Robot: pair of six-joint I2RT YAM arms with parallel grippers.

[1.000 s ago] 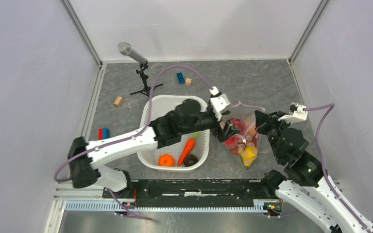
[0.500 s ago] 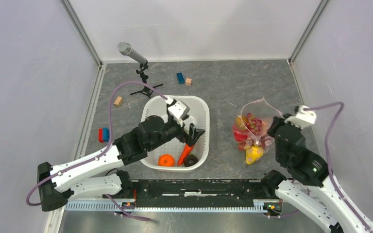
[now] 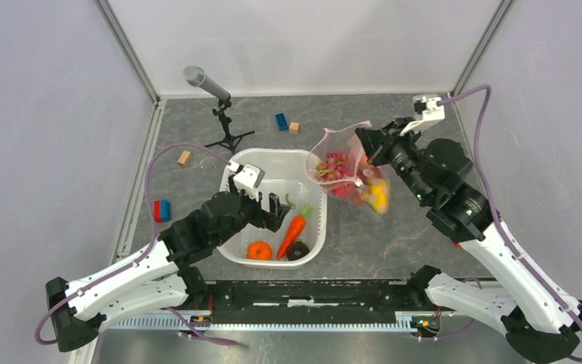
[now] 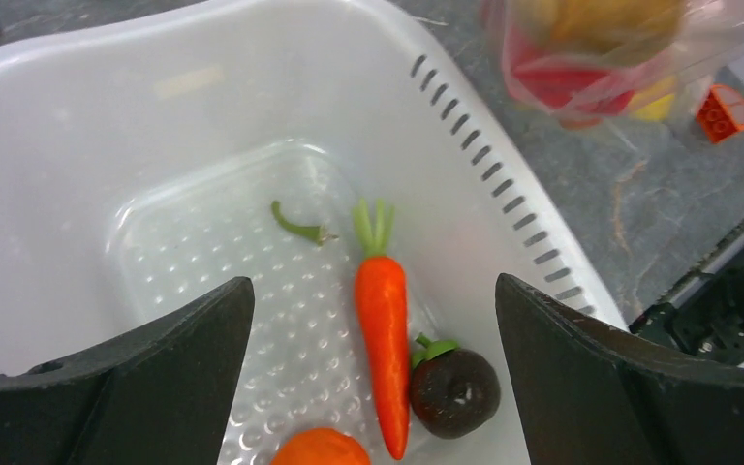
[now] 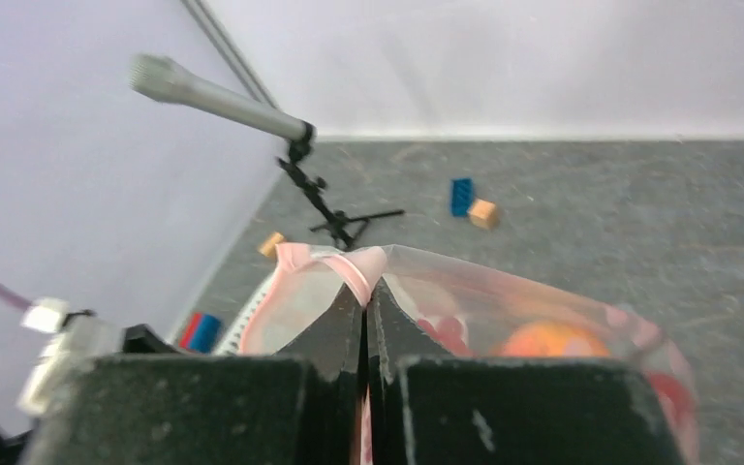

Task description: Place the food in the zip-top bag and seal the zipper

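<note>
Top external view, nearest first: the left gripper (image 3: 275,211) hovers over the near-left part of the white basin (image 3: 320,216), its fingers spread wide with nothing between them. Left wrist view looks down between those fingers (image 4: 155,368) into the basin. An orange carrot (image 4: 384,339) lies on the dimpled floor with its green top toward the far wall. An orange (image 4: 320,450) sits at the near wall just beside the carrot's tip. A dark round fruit with a green cap (image 4: 453,390) sits just beside the carrot on its other side. A loose green stem (image 4: 295,228) lies alone nearer the basin's middle.

Past the basin's far right corner, the right gripper (image 3: 364,142) has its fingers pressed together on the pink zipper (image 5: 349,263) strip at the mouth of the zip-top bag (image 3: 345,178). The bag hangs from them just beside that corner. Pinkish-red grapes (image 3: 337,161), a yellow fruit (image 3: 379,196) and red pieces (image 3: 358,189) show through the plastic. Whether its bottom touches the grey worktop (image 3: 394,243) cannot be told.

Left of the basin lies a red-and-blue block (image 3: 161,209), with a wooden block (image 3: 185,158) farther back. Beyond the basin's far wall a blue block (image 3: 281,120) and a second wooden block (image 3: 294,127) lie side by side. A microphone (image 3: 206,83) stands on its tripod past the far left corner.
</note>
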